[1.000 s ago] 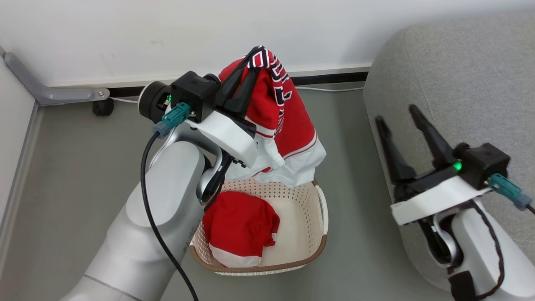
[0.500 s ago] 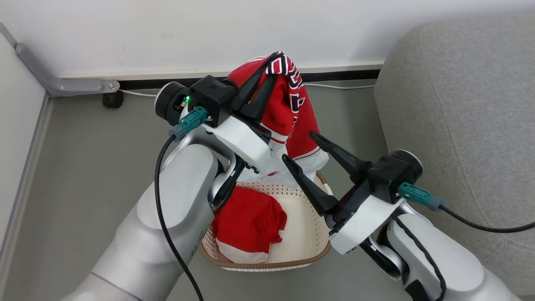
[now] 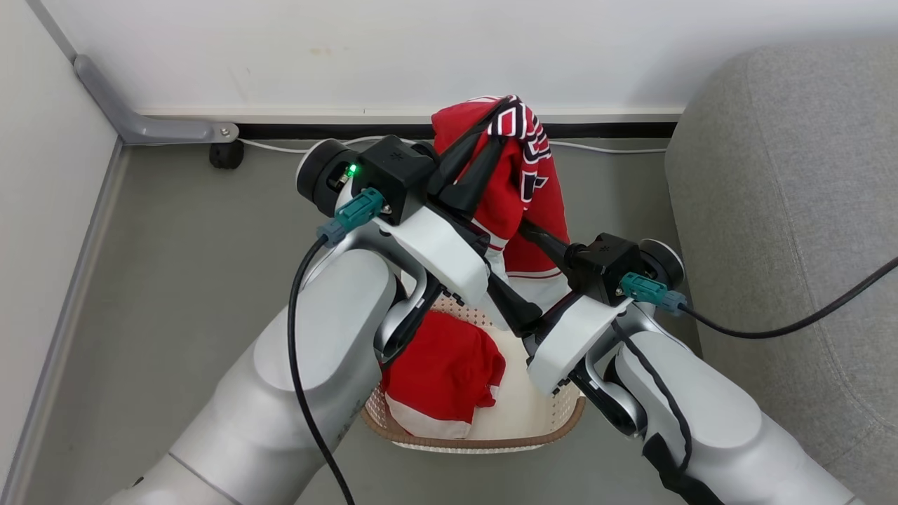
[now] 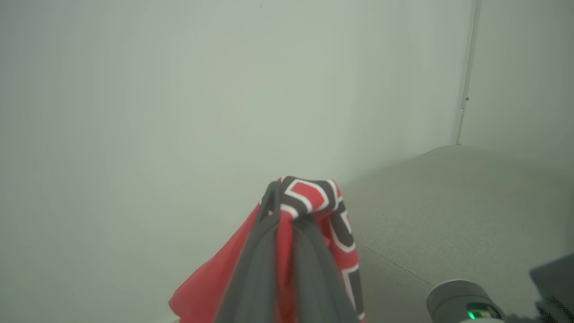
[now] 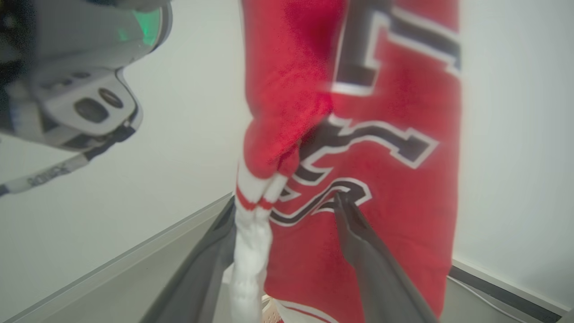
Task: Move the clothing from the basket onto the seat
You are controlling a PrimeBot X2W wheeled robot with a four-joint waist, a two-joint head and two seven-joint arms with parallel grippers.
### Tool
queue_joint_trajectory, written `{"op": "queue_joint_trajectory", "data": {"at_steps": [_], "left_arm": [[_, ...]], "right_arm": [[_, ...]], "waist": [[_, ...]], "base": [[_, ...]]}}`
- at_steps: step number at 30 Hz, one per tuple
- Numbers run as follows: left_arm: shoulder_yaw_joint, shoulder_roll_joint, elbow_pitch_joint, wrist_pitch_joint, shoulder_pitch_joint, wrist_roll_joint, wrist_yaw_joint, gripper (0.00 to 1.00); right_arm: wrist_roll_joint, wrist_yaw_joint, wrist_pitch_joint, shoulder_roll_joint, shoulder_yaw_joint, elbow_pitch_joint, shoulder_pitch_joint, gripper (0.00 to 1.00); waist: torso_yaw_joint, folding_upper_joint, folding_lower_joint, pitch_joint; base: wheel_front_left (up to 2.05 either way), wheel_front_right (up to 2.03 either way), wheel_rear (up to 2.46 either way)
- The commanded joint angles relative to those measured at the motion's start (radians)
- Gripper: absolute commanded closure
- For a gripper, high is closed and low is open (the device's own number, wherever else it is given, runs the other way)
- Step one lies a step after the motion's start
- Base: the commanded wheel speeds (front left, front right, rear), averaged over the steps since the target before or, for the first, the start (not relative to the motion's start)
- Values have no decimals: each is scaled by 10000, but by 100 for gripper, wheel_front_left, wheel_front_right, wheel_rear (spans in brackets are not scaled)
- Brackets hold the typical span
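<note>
The left gripper (image 3: 506,123) is clamped on a fold at the top of the lettered red jersey (image 3: 544,196), upper centre of the head view. In the left wrist view its two fingers (image 4: 251,269) press together with the lettered cloth (image 4: 314,197) bunched over their tips. The jersey hangs clear above the basket (image 3: 484,443).

The right gripper (image 3: 505,250) stands wide open at the jersey's lower half. In the right wrist view one of its fingers (image 5: 358,242) lies over the lettering and the other sits beside the white trim (image 5: 251,251). That view is blurred, so contact cannot be told.

The second red garment (image 3: 442,372) lies crumpled inside the basket at lower centre. The basket's far rim and left wall are hidden behind both forearms and the hanging cloth.

The grey sofa (image 3: 786,210) fills the right side, its rounded edge near the basket, with a strip of bare floor (image 3: 610,189) between them. Open floor spreads to the left as far as a grey-framed panel (image 3: 42,210). The wall (image 3: 351,49), with a white cable (image 3: 280,147) along its foot, closes the top. The sofa is cut off at the right edge.
</note>
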Motion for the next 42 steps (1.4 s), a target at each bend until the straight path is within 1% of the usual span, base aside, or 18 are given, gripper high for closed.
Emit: {"op": "queue_joint_trajectory", "data": {"at_steps": [1,2,5,11,12,13,14,17,22,27,38,39,42], "left_arm": [[220,185,-307,-61,-522,-98,107,100],[156,185,-303,-61,-495,-160,120,100],[56,185,-341,-61,-417,-239,129,100],[221,185,-349,-61,-231,-88,131,100],[257,185,-366,-61,-217,-54,119,87],[283,185,-377,-61,-202,3,102,52],[311,185,-369,-61,-177,40,92,0],[325,185,-290,-61,-107,88,-12,0],[471,185,-15,-61,75,305,-175,0],[684,185,170,-61,386,524,-289,0],[1302,185,222,-61,1076,944,-527,0],[1302,185,222,-61,1076,944,-527,0],[1436,185,260,-61,1226,1049,-580,0]], "right_arm": [[-97,40,-61,194,-55,-69,-159,79],[-69,40,-61,252,-132,38,-165,100],[32,40,-61,354,-140,129,-173,100],[41,40,-61,379,-319,-81,-135,100],[38,40,-61,368,-346,-134,-124,100],[34,40,-61,343,-362,-185,-112,100],[35,40,-61,317,-386,-225,-101,100],[48,40,-61,245,-455,-385,-99,100],[15,40,-61,212,-906,-734,-26,100],[-71,40,-61,158,-1217,-943,60,100],[-32,40,-61,-93,-1871,-1322,548,100],[-32,40,-61,-93,-1871,-1322,548,100],[-8,40,-61,-139,-2057,-1460,676,100]], "waist": [[47,0,0,-27],[72,0,0,-43],[102,0,0,-79],[-9,0,0,-19],[-43,0,0,10],[-71,0,0,35],[-101,0,0,60],[-193,0,0,125],[-389,0,0,155],[-728,0,0,167],[-1973,0,0,37],[-1973,0,0,37],[-2413,0,0,-20]], "base": [[0,0,0],[0,0,0],[0,0,0],[0,0,0],[0,0,0],[0,0,0],[0,0,0],[0,0,0],[0,0,0],[0,0,0],[0,0,0],[0,0,0],[0,0,0]]}}
